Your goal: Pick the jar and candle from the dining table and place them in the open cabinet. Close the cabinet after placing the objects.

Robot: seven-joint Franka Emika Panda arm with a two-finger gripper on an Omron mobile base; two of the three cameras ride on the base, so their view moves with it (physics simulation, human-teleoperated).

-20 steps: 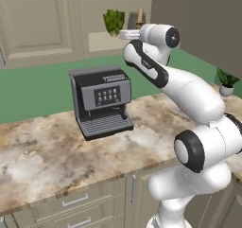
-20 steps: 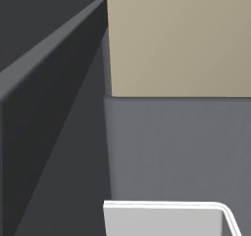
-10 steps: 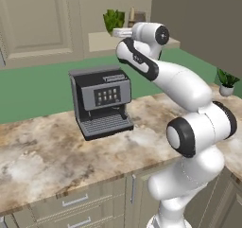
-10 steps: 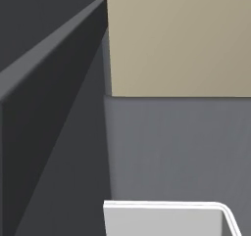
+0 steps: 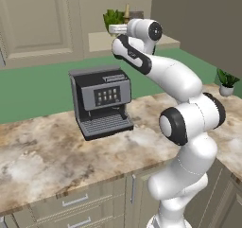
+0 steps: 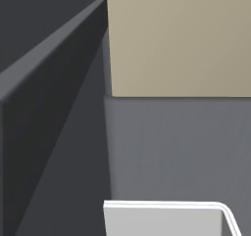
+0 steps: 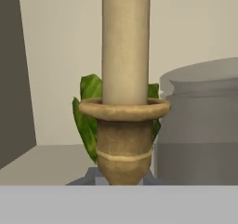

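Candle (image 7: 125, 46), cream in a brass-gold holder, is held upright in the gripper close before the hand camera, a leafy green plant (image 7: 89, 116) behind it and the grey glass jar (image 7: 200, 125) just beside it on the right, on a beige ledge beyond the coffee machine (image 5: 101, 101), with the gripper's fingers closed.

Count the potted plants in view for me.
2. One plant stands on the far ledge behind the hand, beside the candle; the other plant sits at the right edge. More may be hidden behind the arm.
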